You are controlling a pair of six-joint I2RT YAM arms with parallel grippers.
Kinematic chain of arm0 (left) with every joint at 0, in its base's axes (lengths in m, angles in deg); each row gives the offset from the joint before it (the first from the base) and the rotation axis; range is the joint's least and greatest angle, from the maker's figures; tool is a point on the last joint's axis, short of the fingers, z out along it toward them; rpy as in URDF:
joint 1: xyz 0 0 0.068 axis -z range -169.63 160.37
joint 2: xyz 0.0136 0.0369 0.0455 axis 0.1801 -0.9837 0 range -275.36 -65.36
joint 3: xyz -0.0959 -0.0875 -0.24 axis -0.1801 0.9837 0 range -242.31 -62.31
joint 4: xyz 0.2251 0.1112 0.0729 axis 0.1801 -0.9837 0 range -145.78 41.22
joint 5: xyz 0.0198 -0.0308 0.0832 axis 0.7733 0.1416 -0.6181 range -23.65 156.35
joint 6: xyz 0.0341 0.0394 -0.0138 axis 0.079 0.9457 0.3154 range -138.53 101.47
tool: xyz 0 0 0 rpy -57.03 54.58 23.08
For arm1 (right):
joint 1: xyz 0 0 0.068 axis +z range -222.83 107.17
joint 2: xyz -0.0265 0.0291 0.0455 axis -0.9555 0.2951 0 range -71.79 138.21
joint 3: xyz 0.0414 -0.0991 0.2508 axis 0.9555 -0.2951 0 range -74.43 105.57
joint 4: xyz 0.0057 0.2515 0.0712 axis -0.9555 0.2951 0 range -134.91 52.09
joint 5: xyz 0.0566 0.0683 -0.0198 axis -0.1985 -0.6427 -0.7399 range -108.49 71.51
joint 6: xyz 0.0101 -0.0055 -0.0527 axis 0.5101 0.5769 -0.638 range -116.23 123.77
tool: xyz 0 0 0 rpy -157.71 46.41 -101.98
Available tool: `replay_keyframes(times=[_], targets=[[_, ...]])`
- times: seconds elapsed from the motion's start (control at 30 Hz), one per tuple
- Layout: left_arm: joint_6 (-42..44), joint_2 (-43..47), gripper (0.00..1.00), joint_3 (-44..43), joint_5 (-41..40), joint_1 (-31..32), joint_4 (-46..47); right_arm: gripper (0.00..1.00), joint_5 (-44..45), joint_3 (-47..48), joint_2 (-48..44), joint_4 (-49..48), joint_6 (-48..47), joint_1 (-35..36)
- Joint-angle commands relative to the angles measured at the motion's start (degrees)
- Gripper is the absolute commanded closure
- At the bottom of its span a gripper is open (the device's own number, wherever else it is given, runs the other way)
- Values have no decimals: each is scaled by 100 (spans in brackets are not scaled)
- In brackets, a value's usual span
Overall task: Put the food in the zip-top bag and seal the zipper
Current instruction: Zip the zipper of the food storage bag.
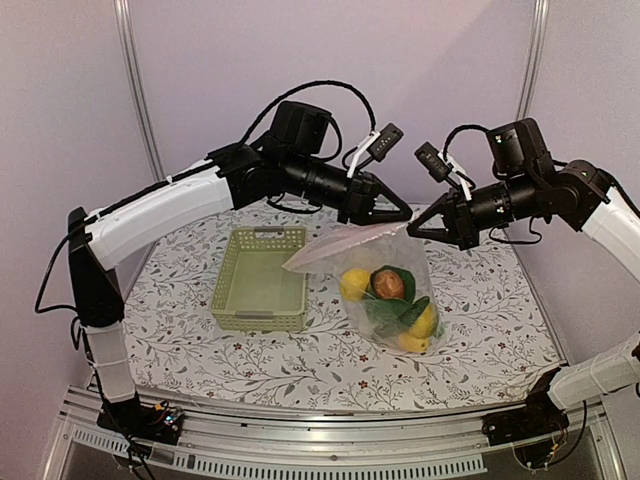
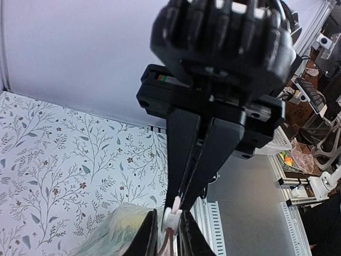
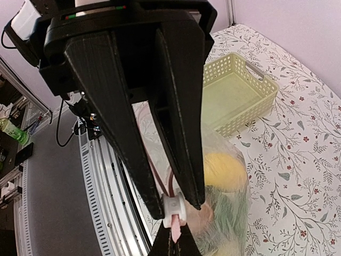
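Hanging bag (image 1: 385, 262) held by its zipper (image 1: 345, 238).
Zipper is clenched by left claw (image 1: 402, 213) and right claw (image 1: 414, 229); food (image 1: 392, 298) is seen inside, right of basket (image 1: 258, 318).

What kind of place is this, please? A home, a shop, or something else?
Most likely a robotics lab cell, not a home: the left arm and right arm are bolted to a metal rail, the food looks like toy fruit, and office chairs seem to stand beyond the table.

basket (image 1: 258, 320): pale green | tablecloth (image 1: 300, 365): white, leafy sprigs | zipper (image 1: 345, 240): pink | lemons (image 1: 353, 283): yellow
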Motion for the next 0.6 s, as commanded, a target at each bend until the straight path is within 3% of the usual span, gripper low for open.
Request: replay_keyframes(times=[0.0,0.13,0.57], targets=[[-126,-104,85,55,159,-117,291,100,-86,134,93,-161,-36,37],[-140,-94,80,104,173,-126,291,100,-77,155,105,-237,35,41],[-169,-52,85,257,165,-147,261,100,-39,241,108,-265,108,33]])
